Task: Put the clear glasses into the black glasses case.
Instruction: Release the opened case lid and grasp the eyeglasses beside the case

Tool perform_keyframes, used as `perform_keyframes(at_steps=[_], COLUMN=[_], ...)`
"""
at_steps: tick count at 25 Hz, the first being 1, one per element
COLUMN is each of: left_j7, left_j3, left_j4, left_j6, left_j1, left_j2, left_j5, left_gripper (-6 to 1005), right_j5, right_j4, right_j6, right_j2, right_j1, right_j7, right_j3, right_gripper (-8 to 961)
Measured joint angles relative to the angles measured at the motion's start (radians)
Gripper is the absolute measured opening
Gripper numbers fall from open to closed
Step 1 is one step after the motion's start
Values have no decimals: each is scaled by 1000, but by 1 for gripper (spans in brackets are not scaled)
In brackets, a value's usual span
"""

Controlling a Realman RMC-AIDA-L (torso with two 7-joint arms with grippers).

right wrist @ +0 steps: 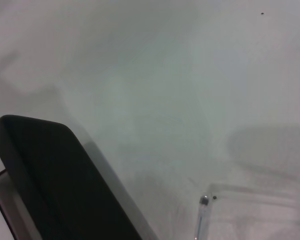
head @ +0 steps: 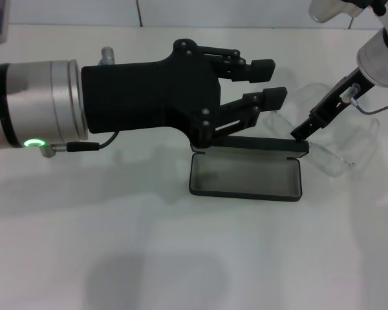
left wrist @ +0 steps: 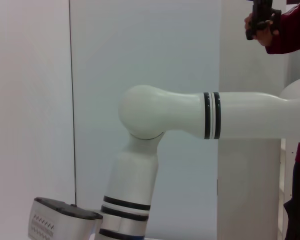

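Clearly the left gripper (head: 271, 81) hovers unclenched above the open black glasses case (head: 246, 175); the right gripper (head: 302, 131), grip unclear, could knock the clear glasses (head: 330, 158) aside.

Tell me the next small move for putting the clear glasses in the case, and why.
Probably close the right gripper on the clear glasses and lift them. The black glasses case already lies open and holds nothing, the glasses rest on the table just behind its right end, and the left gripper hovers open above the case.
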Motion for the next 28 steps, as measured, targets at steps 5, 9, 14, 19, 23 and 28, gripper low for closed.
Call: perform_keyframes(at_steps=[5,9,14,19,23,28], left_j7=[4,16,20,20,20,23], left_j3=[0,0,-7,-11,-11,-11], left_j4=[-12,-19,-20,-31,-35,-36], left_j6=[0,0,-1,0,0,0], left_j1=[-2,-3,1,-1,-5,-5], left_j2=[0,0,0,0,0,0], left_j5=[1,-1,-2,-4,-4,-5], left_gripper=[316,315,315,315,315,315], right_j5=[0,-2,-12,-14,-16,-18], right_j4=[6,12,12,12,12,12], right_j6=[7,7,3,-1,-1,4], right_j2=[1,0,-8,-10,-10,-11], right_j1=[2,1,-4,-12,-17,-17], right_j7=[0,0,7,9,10,9], right_j3=[-7,-7,-2,-3,-7,-7], right_gripper=[587,578,567,556,547,536])
